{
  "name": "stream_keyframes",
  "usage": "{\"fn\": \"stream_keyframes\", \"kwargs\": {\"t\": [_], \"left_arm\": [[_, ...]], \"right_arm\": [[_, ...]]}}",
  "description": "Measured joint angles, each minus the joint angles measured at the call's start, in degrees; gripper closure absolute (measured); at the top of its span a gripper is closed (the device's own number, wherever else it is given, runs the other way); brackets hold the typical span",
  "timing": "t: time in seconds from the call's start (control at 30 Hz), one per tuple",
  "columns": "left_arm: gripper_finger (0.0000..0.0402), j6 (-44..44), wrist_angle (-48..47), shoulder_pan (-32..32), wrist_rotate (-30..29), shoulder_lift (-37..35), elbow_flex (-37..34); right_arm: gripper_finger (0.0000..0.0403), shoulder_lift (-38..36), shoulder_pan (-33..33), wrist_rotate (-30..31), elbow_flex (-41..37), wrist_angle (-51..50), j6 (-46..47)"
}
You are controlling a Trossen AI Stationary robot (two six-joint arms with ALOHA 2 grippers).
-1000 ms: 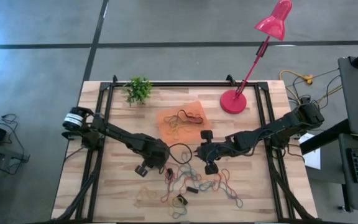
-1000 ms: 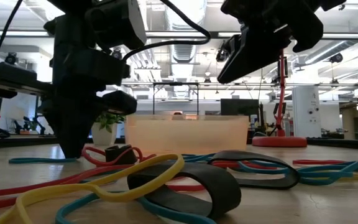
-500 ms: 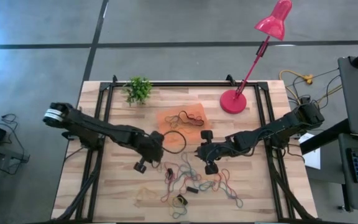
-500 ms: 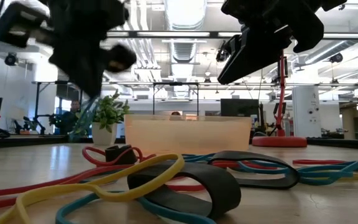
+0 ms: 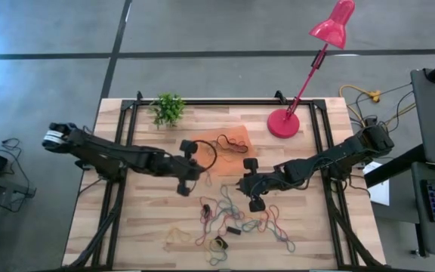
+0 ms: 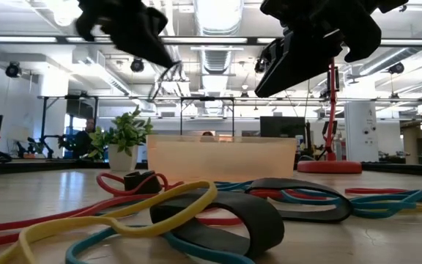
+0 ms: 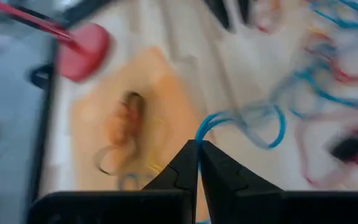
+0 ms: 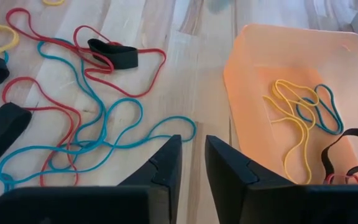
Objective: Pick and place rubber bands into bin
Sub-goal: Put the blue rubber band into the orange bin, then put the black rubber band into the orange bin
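Left gripper (image 7: 197, 149): fingers pinched together on a thin blue rubber band (image 7: 253, 121), raised over the shallow translucent orange bin (image 5: 221, 147) at its near-left edge. Right gripper (image 8: 191, 155): fingers slightly apart, empty, above the wooden bench (image 5: 142, 219) beside the loose mixed-colour rubber bands (image 5: 232, 223). Right wrist view shows yellow, teal, black bands inside bin.

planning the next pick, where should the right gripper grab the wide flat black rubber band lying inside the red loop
Probably across the wide flat black rubber band, at its middle, coming straight down from above: it lies flat on the wooden table, so only a top pinch fits. The right gripper is open nearby.
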Motion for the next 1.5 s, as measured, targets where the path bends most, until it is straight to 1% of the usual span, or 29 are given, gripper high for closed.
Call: {"fn": "stream_keyframes", "kwargs": {"t": [0.07, 0.27, 0.67, 0.83, 1.0, 1.1, 1.37, 1.5], "left_arm": [[0.0402, 0.1, 2.0, 1.1, -1.2, 0.6, -0.3], [0.0402, 2.9, 6.5, 6.1, -1.7, 3.6, -0.2], [0.0402, 6.5, 10.0, 18.0, -1.3, 10.1, -0.1], [0.0402, 6.3, 11.0, 20.5, -1.0, 11.9, -0.2], [0.0401, 6.3, 10.9, 20.7, -0.7, 12.8, -0.2], [0.0388, 6.3, 10.9, 20.7, 0.1, 12.8, -0.2], [0.0329, 6.4, 10.6, 20.8, 0.5, 12.8, -0.1], [0.0312, 6.4, 9.7, 20.7, 0.5, 12.7, 0.0]], "right_arm": [[0.0341, 0.0, 0.0, 0.0, 0.0, 0.1, -0.2], [0.0341, 0.0, 0.0, 0.0, 0.0, 0.1, -0.2], [0.0344, 0.0, 0.0, 0.1, 0.0, 0.9, 0.1], [0.0346, 0.0, 0.0, 0.1, 0.0, 0.9, 0.2], [0.0346, 0.0, 0.0, 0.1, 0.0, 0.9, 0.3], [0.0346, 0.0, 0.0, 0.1, 0.0, 0.9, 1.1], [0.0346, 0.0, 0.0, 0.0, 0.0, 0.7, 2.9], [0.0346, 0.0, 0.5, -0.1, 0.0, 0.7, 2.9]]}}
